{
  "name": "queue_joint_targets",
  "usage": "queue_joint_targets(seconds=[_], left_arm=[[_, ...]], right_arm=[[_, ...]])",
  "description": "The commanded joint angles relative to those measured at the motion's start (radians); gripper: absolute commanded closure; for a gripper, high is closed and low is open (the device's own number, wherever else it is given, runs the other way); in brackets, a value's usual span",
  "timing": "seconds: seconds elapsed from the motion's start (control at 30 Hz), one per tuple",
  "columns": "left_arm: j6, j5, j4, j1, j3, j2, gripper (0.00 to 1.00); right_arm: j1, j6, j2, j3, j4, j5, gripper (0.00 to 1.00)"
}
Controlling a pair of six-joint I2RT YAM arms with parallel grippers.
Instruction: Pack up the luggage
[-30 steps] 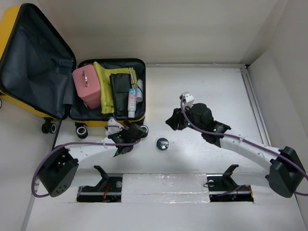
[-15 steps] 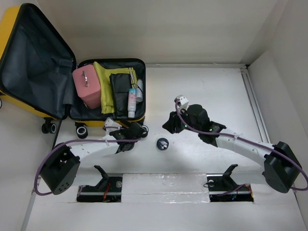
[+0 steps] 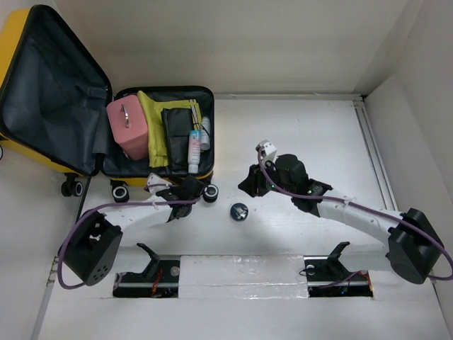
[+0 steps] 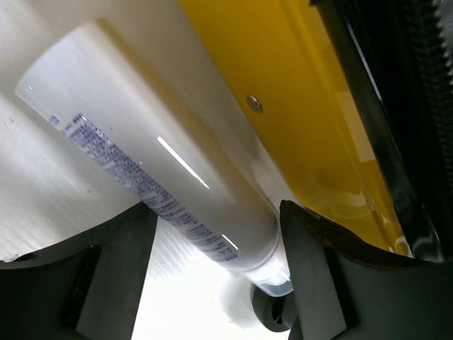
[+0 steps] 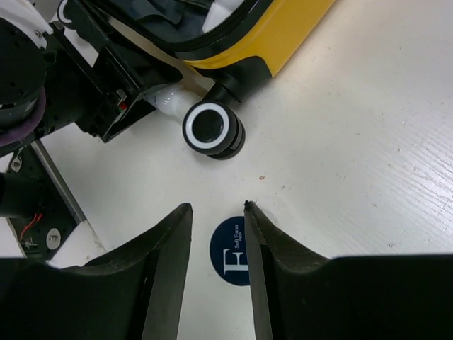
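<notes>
At far left on the worktop, the luggage lies open, partly packed. Outstanding: a tube between my left jaws, parted, grip unconfirmed; a jar below my right jaws, released.

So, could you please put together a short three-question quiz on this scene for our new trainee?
1. True or false: the luggage lies shut on the table.
2. Which object lies between the left gripper fingers? A) pink case B) white tube C) round blue tin
3. What lies on the table just below the right gripper in its wrist view?

Key
1. False: its lid is open, with the pink case and other items inside.
2. B: the white tube, beside the yellow shell.
3. The round blue tin, not yet gripped.
</notes>
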Motion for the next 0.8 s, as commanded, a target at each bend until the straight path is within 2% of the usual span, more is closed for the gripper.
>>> queue_joint_targets(seconds=[0.0,0.13,0.3,0.37,0.43,0.5,0.53,0.6,0.67,0.77], left_arm=[[0.001,0.022,-0.052,0.006,0.029,0.015,0.35],[0.012,0.053,-0.063,-0.008,-0.029,-0.032,0.38],[0.048,0.071,-0.132,-0.018,-0.073,-0.146,0.53],[0.059,0.081,-0.172,-0.029,-0.084,-0.183,0.53],[0.059,0.093,-0.198,-0.029,-0.093,-0.233,0.47],[0.070,0.102,-0.232,-0.029,-0.106,-0.267,0.36],[0.070,0.102,-0.232,-0.029,-0.116,-0.296,0.26],[0.081,0.076,-0.232,-0.029,-0.125,-0.307,0.18],[0.154,0.088,-0.199,0.018,-0.125,-0.318,0.18],[0.165,0.079,-0.157,0.019,-0.116,-0.255,0.21]], right_arm=[[0.009,-0.011,-0.016,-0.008,0.060,-0.012,0.59],[-0.009,-0.011,-0.036,-0.017,0.060,-0.003,0.59],[-0.028,-0.001,-0.056,-0.027,0.060,-0.003,0.59],[-0.037,-0.001,-0.056,-0.027,0.060,-0.003,0.59],[-0.037,-0.001,-0.065,-0.027,0.051,-0.012,0.59],[-0.037,-0.001,-0.065,-0.027,0.051,0.000,0.59],[-0.046,-0.001,-0.065,-0.027,0.051,0.000,0.59],[-0.046,-0.001,-0.065,-0.027,0.051,-0.009,0.59],[-0.046,-0.001,-0.065,-0.027,0.051,-0.009,0.59],[-0.046,-0.001,-0.065,-0.027,0.051,-0.009,0.59]])
